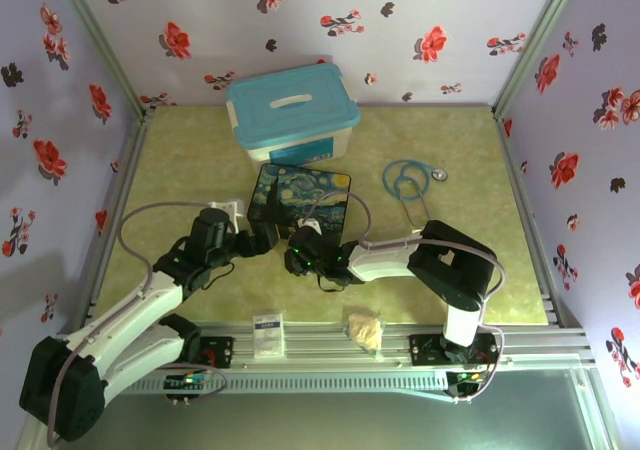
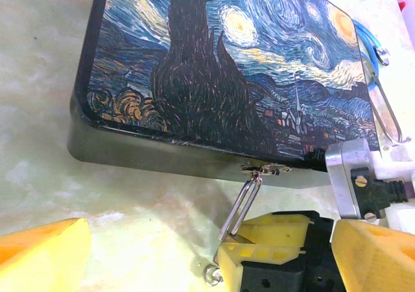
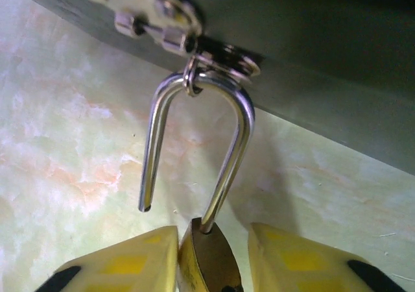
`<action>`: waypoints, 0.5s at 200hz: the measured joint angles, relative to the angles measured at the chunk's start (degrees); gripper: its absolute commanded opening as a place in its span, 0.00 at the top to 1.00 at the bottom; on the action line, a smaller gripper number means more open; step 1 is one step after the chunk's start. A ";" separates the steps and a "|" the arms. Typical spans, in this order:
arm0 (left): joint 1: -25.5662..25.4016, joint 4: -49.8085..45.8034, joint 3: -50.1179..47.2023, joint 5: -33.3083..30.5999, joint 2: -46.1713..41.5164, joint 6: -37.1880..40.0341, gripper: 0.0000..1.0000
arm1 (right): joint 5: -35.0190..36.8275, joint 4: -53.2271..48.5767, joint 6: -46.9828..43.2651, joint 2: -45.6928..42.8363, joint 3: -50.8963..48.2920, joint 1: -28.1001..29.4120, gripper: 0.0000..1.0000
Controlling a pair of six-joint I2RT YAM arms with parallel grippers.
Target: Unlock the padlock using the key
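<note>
One padlock [image 3: 203, 267] sits between the closing jaws of the right end effector [image 3: 213, 241].

From above, we find bright, even light; the desk [image 1: 190, 170] looks pale and the arms [image 1: 130, 322] cast only soft shadows. At the left wrist, the painted box [image 2: 214, 65] is sharp, its front wall dark, the top right corner blown white, the yellow jaws blurred. At the right wrist, the padlock [image 3: 206, 261] body is soft, its shackle [image 3: 237, 143] glinting, a faint shadow beside it.
</note>
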 measured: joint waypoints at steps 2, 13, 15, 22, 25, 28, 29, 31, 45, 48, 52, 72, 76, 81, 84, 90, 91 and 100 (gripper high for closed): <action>0.04 0.00 0.00 0.00 0.00 0.02 0.04 | 0.00 0.04 0.00 0.00 -0.04 0.00 0.78; 0.24 -0.02 0.00 -0.02 0.02 0.04 0.04 | -0.02 1.20 0.13 -0.09 -0.63 0.00 0.82; 0.31 -0.02 0.00 -0.04 0.02 0.11 0.04 | -0.02 1.53 0.20 -0.15 -0.83 0.00 0.83; 0.48 -0.02 0.02 -0.07 0.02 0.24 0.04 | -0.07 2.84 0.59 -0.44 -1.66 0.00 0.84; 0.52 -0.02 0.02 -0.07 0.02 0.28 0.04 | -0.07 3.45 0.87 -0.55 -2.03 0.00 0.85; 0.61 -0.02 0.09 -0.17 0.04 0.48 0.04 | -0.09 4.04 1.05 -0.74 -2.49 -0.02 0.86; 0.63 -0.11 0.13 -0.24 0.07 0.52 0.04 | -0.09 4.22 1.11 -0.79 -2.60 -0.02 0.86; 0.66 -0.20 0.17 -0.28 0.09 0.57 0.04 | -0.09 4.68 1.25 -0.90 -2.97 -0.02 0.86; 0.76 -0.70 1.16 -1.31 0.81 1.64 0.03 | -0.11 7.91 2.23 -1.77 -5.31 -0.02 0.88; 0.76 -0.66 1.46 -1.70 1.18 2.03 0.03 | -0.09 8.57 2.47 -1.92 -5.75 -0.02 0.89; 0.76 -0.63 1.84 -2.21 1.60 2.32 0.03 | -0.09 9.57 2.64 -2.19 -6.45 -0.02 0.89; 0.98 2.32 2.73 -5.42 5.25 4.20 0.05 | -0.11 13.64 4.57 -2.97 -8.96 -0.02 0.89; 1.03 3.10 2.80 -6.01 6.43 4.57 0.05 | -0.11 14.43 5.03 -2.99 -9.31 -0.02 0.89; 1.09 3.91 2.89 -6.56 7.69 4.96 0.05 | -0.26 15.56 5.60 -3.02 -9.75 -0.02 0.90; 1.09 4.28 2.95 -6.88 8.52 5.18 0.05 | -0.28 16.31 6.03 -3.06 -10.08 -0.02 0.90; 1.09 5.22 3.13 -7.45 10.27 5.75 0.05 | -0.37 18.16 6.95 -3.10 -10.88 0.00 0.90; 1.11 5.33 3.15 -7.52 10.47 5.81 0.05 | -0.37 18.38 7.06 -3.13 -10.99 0.00 0.90; 1.14 6.71 3.28 -8.37 12.68 6.51 0.05 | -0.31 20.96 8.39 -3.15 -12.17 0.04 0.91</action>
